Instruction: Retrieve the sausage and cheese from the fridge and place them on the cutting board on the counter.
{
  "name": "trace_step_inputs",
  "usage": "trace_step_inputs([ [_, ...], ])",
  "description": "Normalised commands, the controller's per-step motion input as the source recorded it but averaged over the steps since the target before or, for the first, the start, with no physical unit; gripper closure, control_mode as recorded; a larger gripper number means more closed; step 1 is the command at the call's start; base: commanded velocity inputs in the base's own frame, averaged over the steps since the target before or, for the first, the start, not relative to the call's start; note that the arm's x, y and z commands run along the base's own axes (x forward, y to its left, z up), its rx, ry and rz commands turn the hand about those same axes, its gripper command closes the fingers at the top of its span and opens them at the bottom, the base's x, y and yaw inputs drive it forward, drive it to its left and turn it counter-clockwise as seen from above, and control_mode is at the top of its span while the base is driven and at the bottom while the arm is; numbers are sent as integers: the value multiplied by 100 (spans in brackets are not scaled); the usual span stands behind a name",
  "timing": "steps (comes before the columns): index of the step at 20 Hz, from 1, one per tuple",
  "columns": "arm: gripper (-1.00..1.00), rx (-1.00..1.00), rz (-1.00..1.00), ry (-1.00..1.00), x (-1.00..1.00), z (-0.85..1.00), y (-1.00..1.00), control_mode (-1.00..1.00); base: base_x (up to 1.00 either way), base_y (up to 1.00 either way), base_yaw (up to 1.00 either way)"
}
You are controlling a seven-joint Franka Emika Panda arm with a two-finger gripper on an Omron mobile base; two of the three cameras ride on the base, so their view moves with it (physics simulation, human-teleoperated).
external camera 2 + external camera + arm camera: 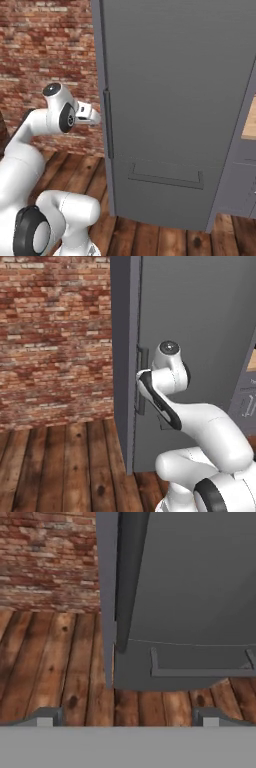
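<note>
Gripper [127, 716] spread wide, holding nothing, fingertips [46, 716] far apart in hand view, above the wooden plank floor [55, 662]. Just ahead: fridge [175, 100], dark grey, door shut, with vertical bar handle [107, 125] at its left edge; the hand is near it, contact unclear. Brick wall [55, 336] behind. Counter [249, 120] sliver probably at far right.
</note>
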Motion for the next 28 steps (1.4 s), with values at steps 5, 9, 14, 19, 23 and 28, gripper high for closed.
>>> trace_step_inputs([
  [5,-100,15,0,-1,37,1,-14,-100,0,0,0],
  [9,-100,12,0,0,43,0,-19,-100,0,0,0],
  [14,-100,10,2,-5,54,-2,-18,-100,0,0,0],
  [19,-100,1,2,-5,56,-6,-3,-100,0,0,0],
  [23,-100,0,5,-9,27,-25,-2,-100,0,0,0],
  [28,-100,0,3,-7,35,-25,0,-100,0,0,0],
])
